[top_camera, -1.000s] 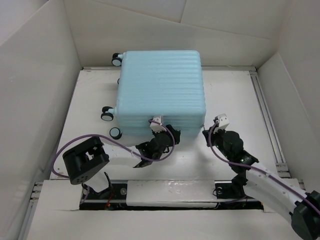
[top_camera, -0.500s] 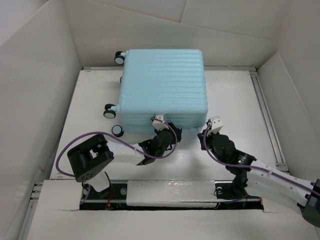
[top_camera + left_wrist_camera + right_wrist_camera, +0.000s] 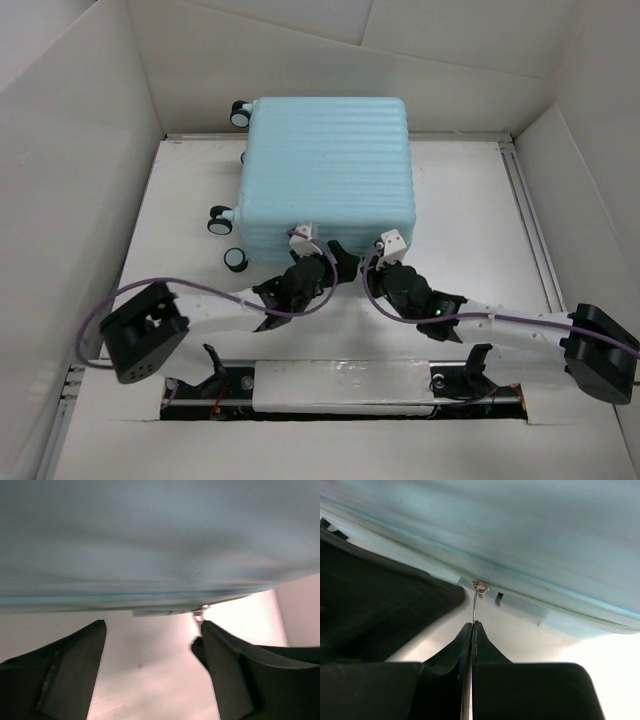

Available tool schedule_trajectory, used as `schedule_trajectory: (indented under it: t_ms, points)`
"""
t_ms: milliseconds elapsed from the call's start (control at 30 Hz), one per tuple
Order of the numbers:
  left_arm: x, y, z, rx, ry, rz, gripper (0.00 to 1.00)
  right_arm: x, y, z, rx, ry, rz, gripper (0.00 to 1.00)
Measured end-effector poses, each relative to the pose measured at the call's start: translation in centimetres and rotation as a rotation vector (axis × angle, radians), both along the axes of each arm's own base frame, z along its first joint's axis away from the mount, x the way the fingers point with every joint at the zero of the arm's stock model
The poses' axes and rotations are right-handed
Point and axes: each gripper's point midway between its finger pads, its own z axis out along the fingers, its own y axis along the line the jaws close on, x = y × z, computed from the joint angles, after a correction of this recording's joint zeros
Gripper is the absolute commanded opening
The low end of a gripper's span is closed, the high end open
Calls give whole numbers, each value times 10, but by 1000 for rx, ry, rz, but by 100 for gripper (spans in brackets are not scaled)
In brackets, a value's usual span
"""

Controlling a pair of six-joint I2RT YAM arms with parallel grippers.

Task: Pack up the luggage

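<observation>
Since 0.5 s ago, your right gripper (image 3: 472,626) has swung left along the near edge of the luggage (image 3: 327,175), ending just beside the left gripper (image 3: 152,635). Right fingers are pinching the zipper pull (image 3: 475,602); left fingers are spread, holding nothing. You've got the luggage flat at the table's (image 3: 470,200) back centre, shell closed, contents hidden.

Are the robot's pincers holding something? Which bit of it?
The right pincer pinches the thin zipper pull of the luggage by its lower end. The left pincer is open, holding nothing.
</observation>
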Motion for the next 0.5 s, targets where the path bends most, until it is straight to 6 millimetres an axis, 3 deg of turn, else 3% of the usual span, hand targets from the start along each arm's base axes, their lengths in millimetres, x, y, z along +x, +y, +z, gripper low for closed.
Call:
schedule_trajectory:
  t_ms: [100,200,300,400,500]
  points:
    - [-8,22,38,-80,-34,9,91,-2,3,0,10,1,4,0]
    - [-21,47,97,-214,-112,24,96,-2,5,0,16,1,4,0]
    - [-31,86,134,-304,-153,101,99,-2,7,-2,14,4,6,0]
    - [-33,133,140,-326,-138,247,99,-1,10,-2,20,6,7,0]
    - [-34,172,128,-304,-111,389,99,-1,11,-2,24,8,8,0]
